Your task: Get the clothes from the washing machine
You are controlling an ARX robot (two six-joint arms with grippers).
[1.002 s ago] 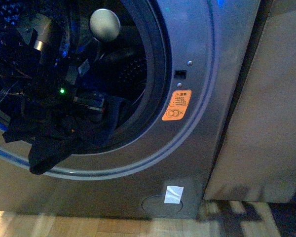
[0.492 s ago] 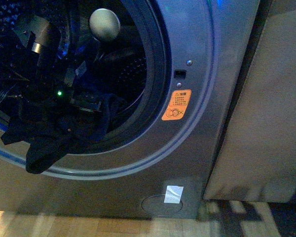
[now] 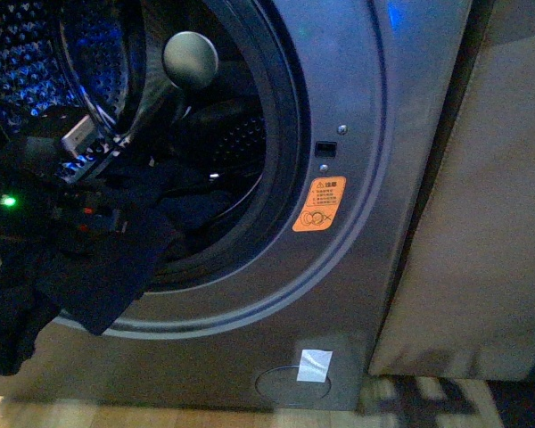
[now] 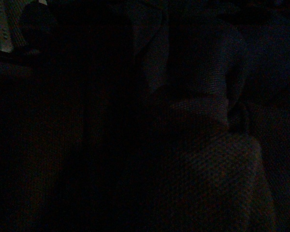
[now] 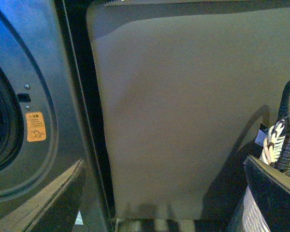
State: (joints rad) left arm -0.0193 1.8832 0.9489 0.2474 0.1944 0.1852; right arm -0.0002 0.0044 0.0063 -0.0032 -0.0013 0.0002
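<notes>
Clothes hang limp below perforated drum.

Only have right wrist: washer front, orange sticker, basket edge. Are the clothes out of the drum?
Observer: Partly. Front view shows dark clothes draped over the washer at its lower door rim, the rest inside the drum.
Operator: Left gripper got them?
Observer: Cannot tell; the left arm reaches into the fabric, which hides its gripper.
Operator: Left wrist cam?
Observer: Dark, nothing readable.
</notes>
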